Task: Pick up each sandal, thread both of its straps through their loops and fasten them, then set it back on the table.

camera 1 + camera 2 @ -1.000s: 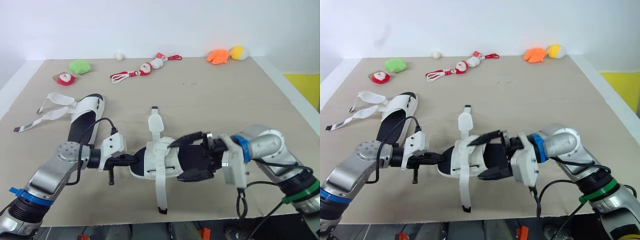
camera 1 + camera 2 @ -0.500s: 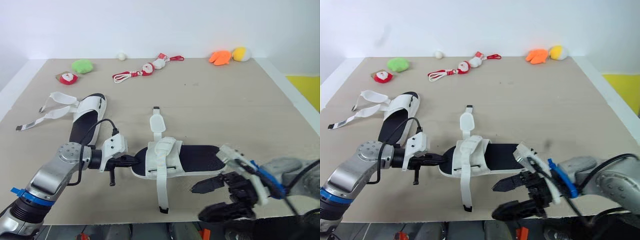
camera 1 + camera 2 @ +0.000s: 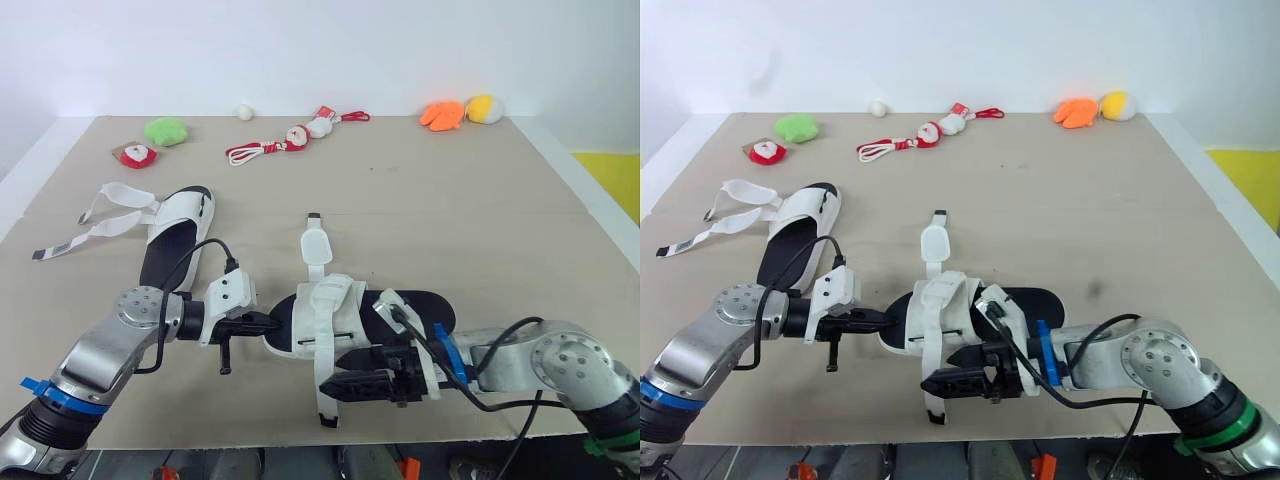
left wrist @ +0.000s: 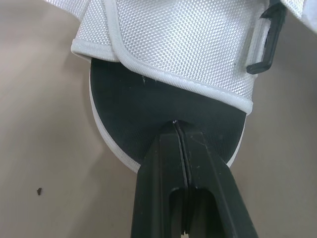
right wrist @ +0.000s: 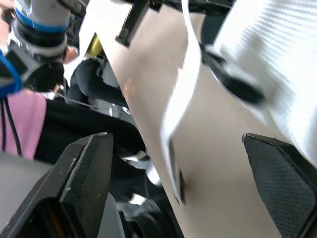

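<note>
A white sandal with a black sole (image 3: 345,312) lies mid-table near the front edge. My left gripper (image 3: 262,322) is shut on nothing, fingertips pressing down on top of its sole (image 4: 163,106) near the end. One strap (image 3: 312,245) points away from me and the other strap (image 3: 324,405) trails loose toward the table front. My right gripper (image 3: 342,380) sits low along the sandal's near side, open, with that loose strap (image 5: 184,94) between its spread fingers (image 5: 84,188). A second sandal (image 3: 178,222) lies further left with its straps (image 3: 100,215) undone.
Soft toys line the table's far edge: a green plush (image 3: 165,130), a red and white toy (image 3: 133,155), a Santa rope toy (image 3: 290,138), a white ball (image 3: 243,111), and orange (image 3: 438,113) and yellow (image 3: 484,106) plushes. The table's front edge (image 3: 250,440) is close below the grippers.
My right gripper moved away from the sandal's heel, pulled back to the front right, then came in low along the sandal's near side to the loose strap. The left gripper kept its place.
</note>
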